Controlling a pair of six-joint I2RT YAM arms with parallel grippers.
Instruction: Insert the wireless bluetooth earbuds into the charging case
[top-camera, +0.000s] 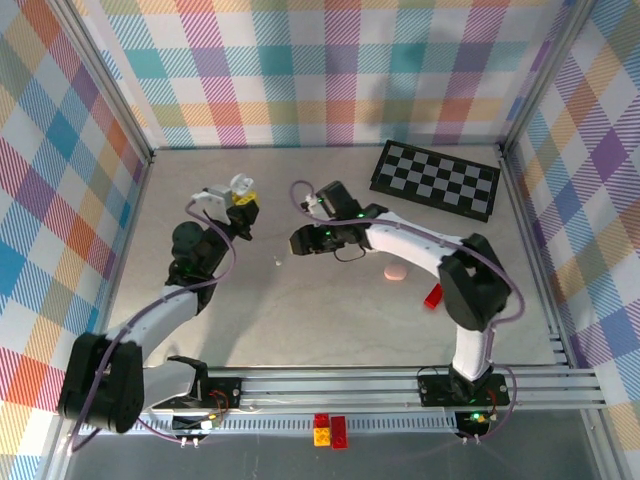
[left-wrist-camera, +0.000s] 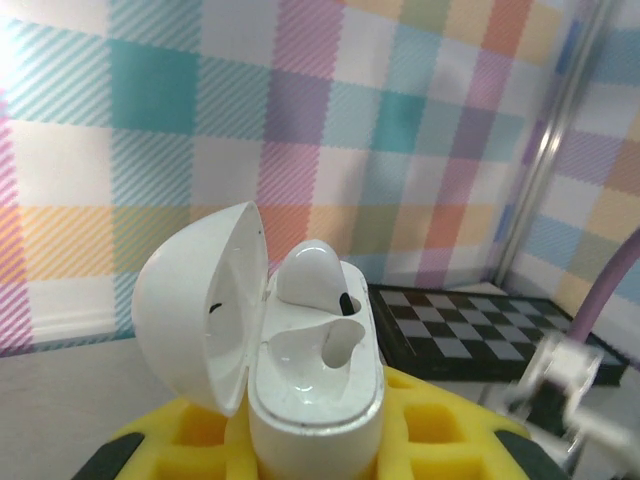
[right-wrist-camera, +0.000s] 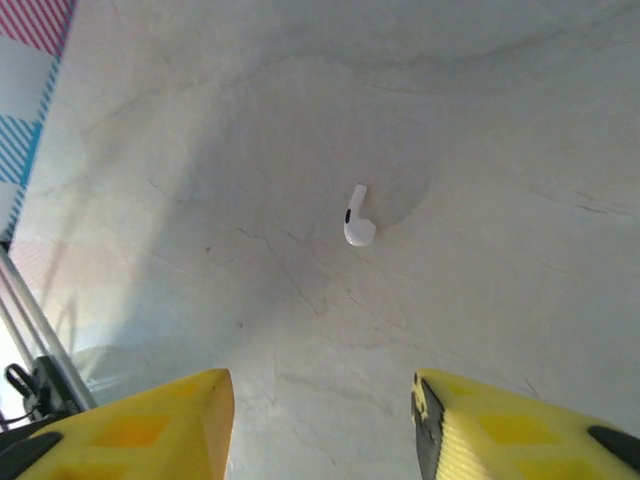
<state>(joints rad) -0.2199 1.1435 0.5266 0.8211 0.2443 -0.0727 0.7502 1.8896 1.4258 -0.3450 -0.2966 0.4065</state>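
Currently left claw (left-wrist-camera: 305, 432) grips open charging case (left-wrist-camera: 318, 385).

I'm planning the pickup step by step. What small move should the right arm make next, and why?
Probably lower the right end effector toward the loose earbud. Its fingers are open and the earbud lies on the table ahead of them, untouched, while the case, held open in the left end effector, has one socket empty.
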